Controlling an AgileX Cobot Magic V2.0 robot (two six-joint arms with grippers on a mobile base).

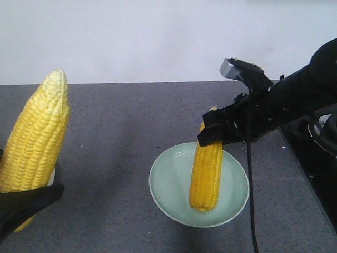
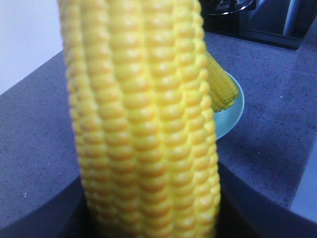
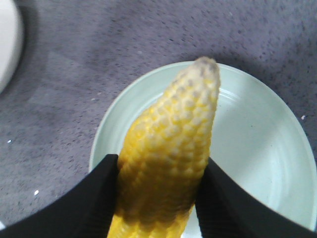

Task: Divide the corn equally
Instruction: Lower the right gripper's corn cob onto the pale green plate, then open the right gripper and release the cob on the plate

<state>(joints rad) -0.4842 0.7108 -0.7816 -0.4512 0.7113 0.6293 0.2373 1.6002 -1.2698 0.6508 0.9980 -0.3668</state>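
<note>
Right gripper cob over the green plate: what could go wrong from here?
The right gripper holds its cob steeply tilted, one end about at the green plate; released so, it may topple and roll off the shallow rim. The left gripper grips its cob only at the base, so it could pivot or slip.
</note>
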